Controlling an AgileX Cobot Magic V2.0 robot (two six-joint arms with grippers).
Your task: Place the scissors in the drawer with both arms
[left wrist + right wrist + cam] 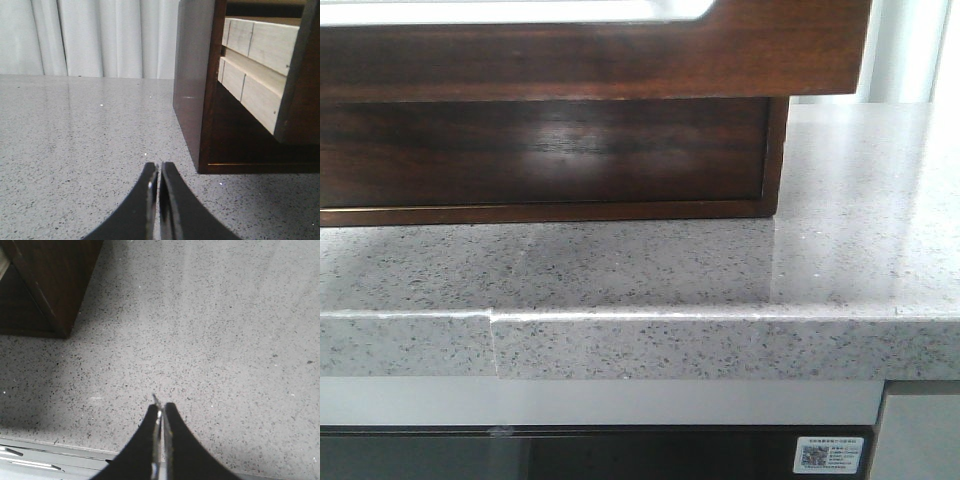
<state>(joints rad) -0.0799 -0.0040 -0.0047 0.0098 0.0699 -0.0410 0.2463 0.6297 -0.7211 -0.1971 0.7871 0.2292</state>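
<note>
The drawer (620,60) is a glossy dark-brown front with a white rounded-corner area along its top edge. It stands out from the dark cabinet (540,150) at the top of the front view. Its pale wooden sides (260,50) show in the left wrist view. My left gripper (159,167) is shut and empty, low over the counter beside the cabinet's corner. My right gripper (161,407) is shut on a thin metal blade of the scissors (156,400), whose tip pokes out past the fingertips above the counter. Neither gripper shows in the front view.
The grey speckled stone counter (720,270) carries the cabinet, with its front edge (670,345) close to the camera. The cabinet's corner (55,285) is left of the right gripper. White curtains (100,35) hang behind the counter. A metal rail (45,457) runs below the counter edge.
</note>
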